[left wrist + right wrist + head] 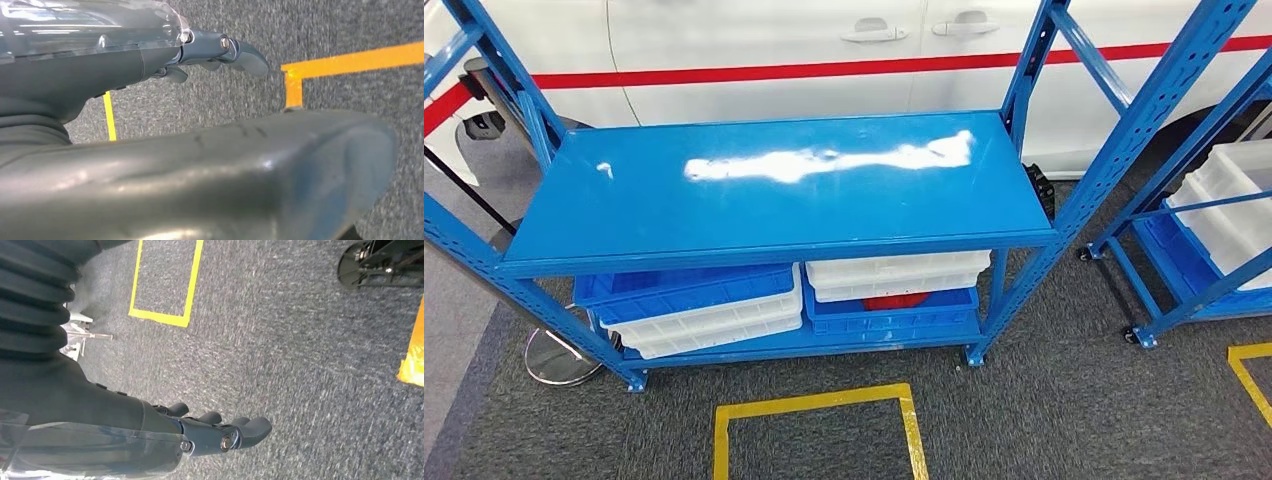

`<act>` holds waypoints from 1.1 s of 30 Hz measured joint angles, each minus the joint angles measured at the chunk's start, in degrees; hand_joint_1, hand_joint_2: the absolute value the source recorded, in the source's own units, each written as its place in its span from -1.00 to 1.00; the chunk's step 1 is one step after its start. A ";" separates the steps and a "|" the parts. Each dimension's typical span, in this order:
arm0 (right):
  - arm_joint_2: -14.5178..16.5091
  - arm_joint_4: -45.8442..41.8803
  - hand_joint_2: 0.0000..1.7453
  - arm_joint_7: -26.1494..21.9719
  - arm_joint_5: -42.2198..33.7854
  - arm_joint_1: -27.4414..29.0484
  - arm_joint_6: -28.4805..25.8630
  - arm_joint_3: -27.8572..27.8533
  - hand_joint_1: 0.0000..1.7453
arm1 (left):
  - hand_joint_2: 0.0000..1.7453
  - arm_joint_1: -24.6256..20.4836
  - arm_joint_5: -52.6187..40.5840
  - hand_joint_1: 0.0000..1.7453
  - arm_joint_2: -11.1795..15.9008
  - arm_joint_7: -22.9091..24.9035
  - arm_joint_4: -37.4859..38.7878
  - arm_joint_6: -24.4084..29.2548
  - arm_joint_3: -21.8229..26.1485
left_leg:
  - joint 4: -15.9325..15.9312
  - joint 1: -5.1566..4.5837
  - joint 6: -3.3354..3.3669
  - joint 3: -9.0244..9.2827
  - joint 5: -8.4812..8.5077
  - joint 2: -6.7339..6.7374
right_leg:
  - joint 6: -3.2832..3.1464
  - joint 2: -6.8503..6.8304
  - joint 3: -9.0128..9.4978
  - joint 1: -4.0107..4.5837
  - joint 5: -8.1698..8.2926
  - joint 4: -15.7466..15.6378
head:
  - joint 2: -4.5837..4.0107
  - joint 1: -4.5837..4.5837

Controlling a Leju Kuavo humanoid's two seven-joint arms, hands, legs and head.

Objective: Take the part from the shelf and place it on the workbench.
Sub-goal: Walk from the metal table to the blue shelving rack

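Grey carpet runs under a blue shelf rack [774, 185] whose lower shelf holds blue crates [689, 290] and white crates [894, 275]; one blue crate [894, 315] contains something red [894, 300]. The left hand [220, 52] and right hand [220, 432] hang above the floor, fingers loosely extended, holding nothing.

Under the blue metal shelf top [774, 190], at about 5 o'clock from its middle, a red object [902, 300] lies in a blue plastic crate [894, 318]. A stack of white plastic trays [896, 275] covers most of it, so its shape cannot be told. At 7 o'clock the other blue crate [686, 288] and white trays [709, 325] are half hidden by the shelf's front edge. A second blue rack [1194, 200] at 3 o'clock is cut off by the picture's edge, as is the white car body [824, 40] at 12 o'clock. In the left wrist view the thick grey thumb [225, 175] is blurred and hides much of the grey carpet [350, 30].
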 joint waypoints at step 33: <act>0.46 0.02 1.00 0.49 0.11 -0.25 0.04 -0.83 -1.00 | 1.00 -0.27 1.56 -1.00 0.25 1.90 0.00 0.22 0.02 | 0.07 0.30 -2.93 0.85 -0.74 0.04 | -2.13 -0.07 -0.66 0.36 -0.19 -0.92 | 0.00 0.00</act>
